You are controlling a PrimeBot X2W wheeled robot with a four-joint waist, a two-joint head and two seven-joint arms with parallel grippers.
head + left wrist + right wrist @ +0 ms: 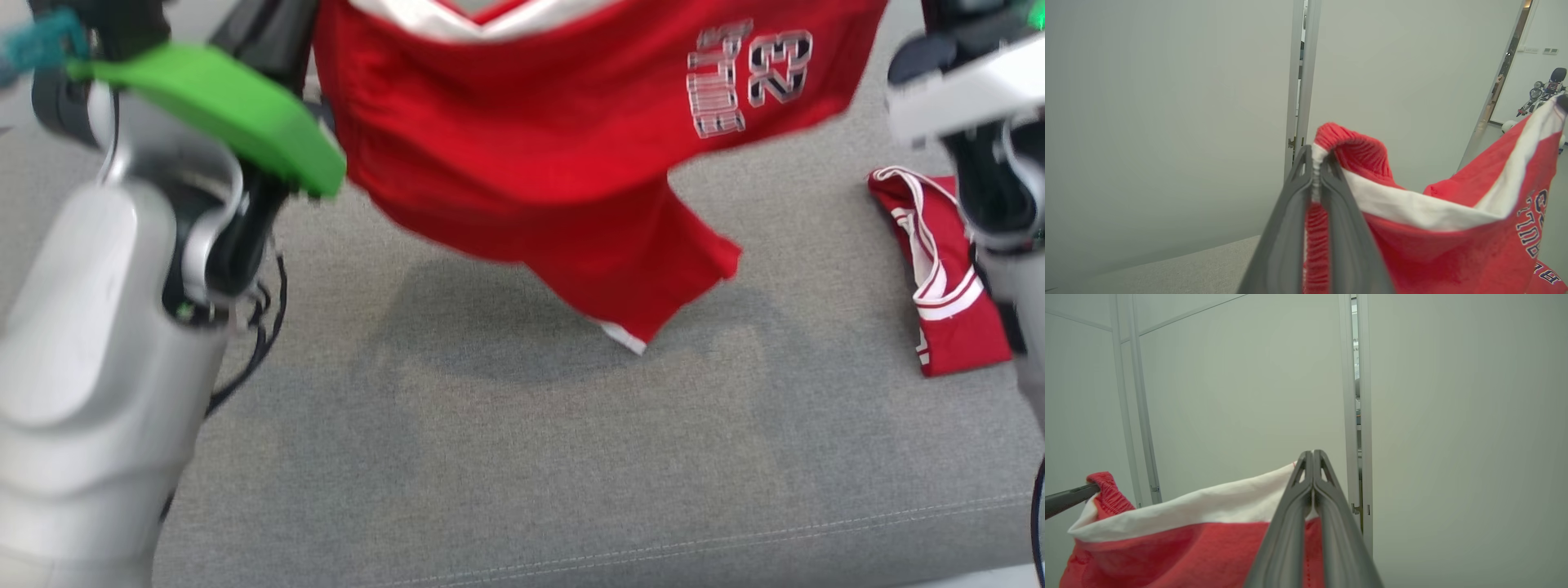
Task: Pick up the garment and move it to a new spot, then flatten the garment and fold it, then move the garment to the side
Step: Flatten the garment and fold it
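Note:
The garment (522, 139) is a red pair of shorts with a white band and silver lettering. It hangs in the air above the grey surface (506, 457), stretched between both arms. My left gripper (1315, 163) is shut on the garment (1433, 228) at its ribbed red waistband. My right gripper (1313, 455) is shut on the garment (1188, 539) at the white band. In the right wrist view the left gripper's dark finger (1069, 498) shows at the far left, holding the other corner. A lower corner of the cloth droops toward the surface.
A second red and white garment (939, 269) lies folded on the grey surface at the right. My pale left forearm (98, 343) with a green part (220, 106) fills the left side. Pale wall panels (1167, 122) stand behind.

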